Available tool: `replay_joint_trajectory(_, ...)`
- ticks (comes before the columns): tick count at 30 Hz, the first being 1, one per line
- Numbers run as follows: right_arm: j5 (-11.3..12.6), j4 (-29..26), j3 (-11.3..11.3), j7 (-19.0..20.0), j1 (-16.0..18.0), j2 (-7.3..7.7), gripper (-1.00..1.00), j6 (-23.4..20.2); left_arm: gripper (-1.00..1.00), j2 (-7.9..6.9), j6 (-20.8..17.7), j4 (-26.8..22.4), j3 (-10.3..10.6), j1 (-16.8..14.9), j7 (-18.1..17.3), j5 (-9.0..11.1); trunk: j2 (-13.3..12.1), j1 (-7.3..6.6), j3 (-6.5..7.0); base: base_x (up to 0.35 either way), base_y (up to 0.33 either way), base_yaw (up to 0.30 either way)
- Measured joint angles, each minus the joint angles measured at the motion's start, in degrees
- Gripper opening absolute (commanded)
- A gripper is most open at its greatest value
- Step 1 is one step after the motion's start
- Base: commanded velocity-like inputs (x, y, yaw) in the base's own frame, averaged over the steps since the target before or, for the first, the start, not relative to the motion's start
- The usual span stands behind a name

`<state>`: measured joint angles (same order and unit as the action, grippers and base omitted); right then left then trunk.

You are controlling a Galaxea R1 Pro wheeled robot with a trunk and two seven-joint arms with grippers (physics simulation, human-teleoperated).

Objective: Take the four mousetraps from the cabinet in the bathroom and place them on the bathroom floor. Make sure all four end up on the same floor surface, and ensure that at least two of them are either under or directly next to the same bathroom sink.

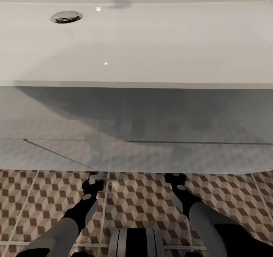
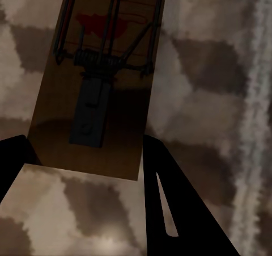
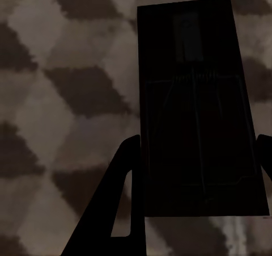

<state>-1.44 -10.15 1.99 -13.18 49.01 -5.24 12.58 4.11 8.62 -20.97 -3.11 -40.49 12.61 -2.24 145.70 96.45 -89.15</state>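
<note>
Mousetraps sit between the fingers of both claws. In the left wrist view the left gripper (image 2: 85, 171) has its two dark fingers (image 2: 170, 210) on either side of the near end of a mousetrap (image 2: 99, 91), a flat brown wooden board carrying a coiled wire spring, a thin wire bow, a dark metal tongue running down its middle and a red mark near its far end. The fingers appear pressed against the board's edges, so this claw is clamped on it. In the right wrist view the right gripper (image 3: 198, 176) closes the same way on a second mousetrap (image 3: 198, 103), which lies in deep shadow and reads almost black, with only faint lines of its wire frame and a paler strip near the far end.

Behind both boards lies the bathroom floor (image 1: 144, 200), its tiles printed with brown, beige and white cubes and split by pale grout lines.

From the head view both arms reach forward and down, their claws at the lower edge of the sink (image 1: 136, 44), a wide white basin with a chrome drain (image 1: 66, 16) and a glossy front panel.
</note>
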Motion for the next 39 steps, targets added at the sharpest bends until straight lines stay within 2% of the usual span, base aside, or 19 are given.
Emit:
replay_joint_trajectory(22,0.08,-0.01,-0.01,1.50,0.00,0.27,-1.00,6.73,-1.00,0.05,0.00,0.00,0.00,0.00,0.00,0.00,0.00,0.00,0.00,0.000,0.000,0.000)
replay_joint_trajectory(39,0.22,-0.01,0.00,1.50,0.00,0.32,-1.00,7.11,-1.00,0.28,0.13,0.03,0.02,0.00,-0.09,-0.26,0.00,0.00,0.00,0.000,0.000,0.000)
